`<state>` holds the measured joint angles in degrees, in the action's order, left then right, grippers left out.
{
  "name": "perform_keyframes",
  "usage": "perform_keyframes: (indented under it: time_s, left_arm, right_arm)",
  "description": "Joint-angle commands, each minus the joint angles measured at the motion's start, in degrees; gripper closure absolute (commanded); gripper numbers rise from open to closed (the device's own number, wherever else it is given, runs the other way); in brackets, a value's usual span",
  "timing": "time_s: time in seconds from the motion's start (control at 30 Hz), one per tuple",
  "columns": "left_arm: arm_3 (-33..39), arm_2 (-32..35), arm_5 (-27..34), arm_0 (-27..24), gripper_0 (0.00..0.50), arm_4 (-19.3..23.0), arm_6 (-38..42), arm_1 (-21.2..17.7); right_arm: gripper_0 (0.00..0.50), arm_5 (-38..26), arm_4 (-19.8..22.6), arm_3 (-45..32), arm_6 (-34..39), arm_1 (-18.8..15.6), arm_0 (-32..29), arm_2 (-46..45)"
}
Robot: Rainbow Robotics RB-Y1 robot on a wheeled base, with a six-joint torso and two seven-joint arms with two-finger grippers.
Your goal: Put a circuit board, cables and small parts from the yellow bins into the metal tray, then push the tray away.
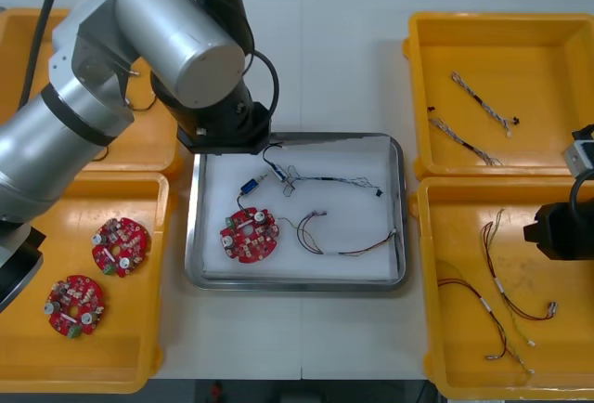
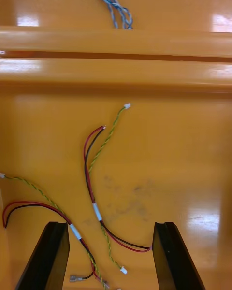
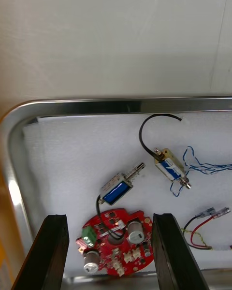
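Yellow near-left bin [image 1: 139, 370]: 2 spare red boards [image 1: 121, 244]. Left gripper [image 3: 109, 217] hangs over the far-left corner of the metal tray [image 1: 297, 285], jaws wide apart, gripping nothing. Tray holds circuit board [image 1: 249, 234], 2 small metal parts [image 3: 117, 189], blue-white cable [image 1: 345, 180], red-yellow cable [image 1: 357, 253]. Far-right bin [image 1: 418, 78]: twisted cables [image 1: 481, 97]. Right gripper [image 2: 110, 224] over near-right bin [image 1: 429, 282], jaws spread, empty, loose cables [image 2: 94, 193] lying below.
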<state>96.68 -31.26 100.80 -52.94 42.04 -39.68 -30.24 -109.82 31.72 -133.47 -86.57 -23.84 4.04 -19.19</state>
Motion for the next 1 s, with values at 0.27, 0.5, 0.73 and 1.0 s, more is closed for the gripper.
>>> perform_keyframes:
  time_s: [0.27,0.5,0.73,1.0]
  left_arm:
    - [4.39,17.02,9.2,2.58,0.0,1.55,-19.91,-5.97]
    - [6.41,25.81,9.2,9.17,0.0,2.26,-28.17,-10.9]
    - [7.38,34.42,9.2,16.11,0.0,2.96,-35.38,-15.2]
    - [8.08,42.6,9.2,22.44,0.0,4.54,-41.26,-18.02]
  right_arm:
    - [0.0,-0.18,2.99,-1.88,2.63,-5.43,6.07,10.66]
    - [0.0,-0.18,3.78,-1.88,3.16,-6.48,11.87,18.92]
    - [0.0,-0.18,3.78,-1.88,4.57,-7.1,18.38,29.73]
    - [0.0,-0.18,3.61,-1.88,3.78,-7.1,23.39,42.65]
